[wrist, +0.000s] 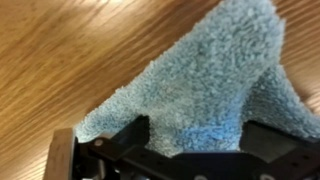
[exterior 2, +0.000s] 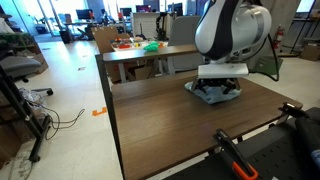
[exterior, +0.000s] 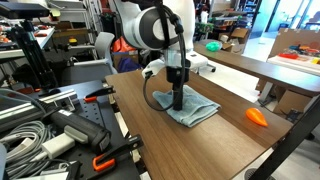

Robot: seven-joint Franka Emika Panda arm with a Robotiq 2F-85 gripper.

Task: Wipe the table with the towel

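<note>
**Item: light-blue terry towel**. It lies rumpled and partly folded on the wooden worktop, towards the far right part of the surface. The wrist view shows its pile bunched into a ridge running away from the camera.

**Claw**. It points straight down, with its tips set into the cloth. In the wrist view the jaws stand wide apart with towel between them. It is spread, pressing on the cloth rather than clamped on it, as far as the pictures tell.

**Adjacent:** a small orange object, carrot-like, lies on the worktop to the right of the towel, apart from it and near the right edge. An orange-handled clamp and a tangle of cables lie off the worktop's left side.

**Hazards, as judged:**
- With no pinch on the cloth, a sideways stroke may slide the tips over the towel and leave it behind. The cause would be too little downward pressure.
- The existing folds may roll up further under a push, so that only a narrow strip wipes.
- A stroke to the right may sweep the orange object off the edge.
- Too much downward force may drag the fingers on bare wood where the cloth is thin.
</note>
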